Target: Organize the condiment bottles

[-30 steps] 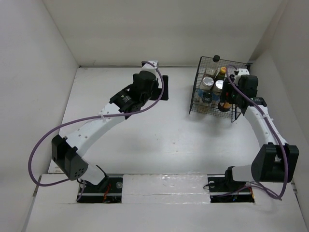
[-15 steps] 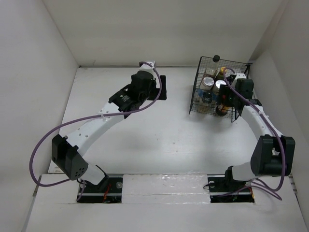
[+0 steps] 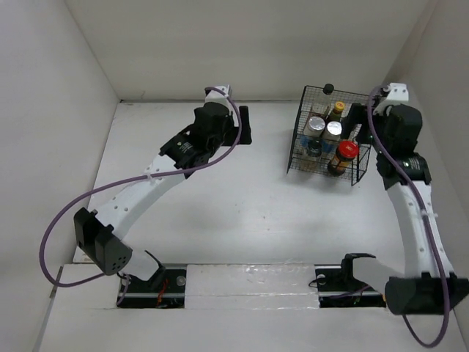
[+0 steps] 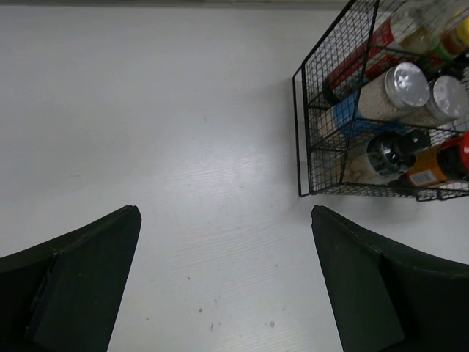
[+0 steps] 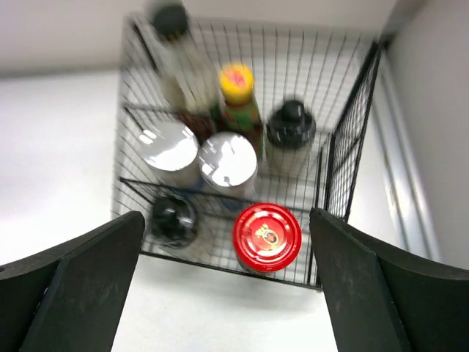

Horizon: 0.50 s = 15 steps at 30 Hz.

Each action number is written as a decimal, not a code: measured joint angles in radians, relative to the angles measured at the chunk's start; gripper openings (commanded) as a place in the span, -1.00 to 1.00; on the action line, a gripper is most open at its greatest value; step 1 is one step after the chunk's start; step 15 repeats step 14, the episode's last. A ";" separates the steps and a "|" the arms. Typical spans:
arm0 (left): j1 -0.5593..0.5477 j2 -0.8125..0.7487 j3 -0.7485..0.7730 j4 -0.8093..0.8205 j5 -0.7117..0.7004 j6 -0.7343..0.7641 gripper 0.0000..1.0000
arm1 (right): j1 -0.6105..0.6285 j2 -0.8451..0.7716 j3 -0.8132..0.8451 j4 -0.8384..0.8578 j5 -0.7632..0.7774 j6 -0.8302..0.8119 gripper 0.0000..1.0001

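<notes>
Hovering spread right pincer [image 5: 226,213], red-lidded jar [image 5: 267,236] below, inside wire basket [image 5: 352,147]

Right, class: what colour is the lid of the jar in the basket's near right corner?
Red; the jar lid shows best in the right wrist view.

Reaching far fwd w/ L arm, L gripper [image 4: 225,209] spread wide, empty. Holding R arm high, R gripper [image 5: 226,213] spread wide, empty too.
</notes>
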 measured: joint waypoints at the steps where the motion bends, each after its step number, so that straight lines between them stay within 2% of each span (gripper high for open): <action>1: 0.000 -0.004 0.014 -0.004 -0.009 -0.003 0.98 | 0.008 -0.042 0.020 -0.006 0.002 -0.003 1.00; 10: 0.000 -0.137 0.046 -0.029 -0.133 -0.059 0.98 | 0.124 -0.403 0.133 0.021 -0.073 -0.038 1.00; 15: 0.000 -0.206 0.024 -0.019 -0.153 -0.077 0.98 | 0.124 -0.465 0.153 0.035 -0.047 -0.038 1.00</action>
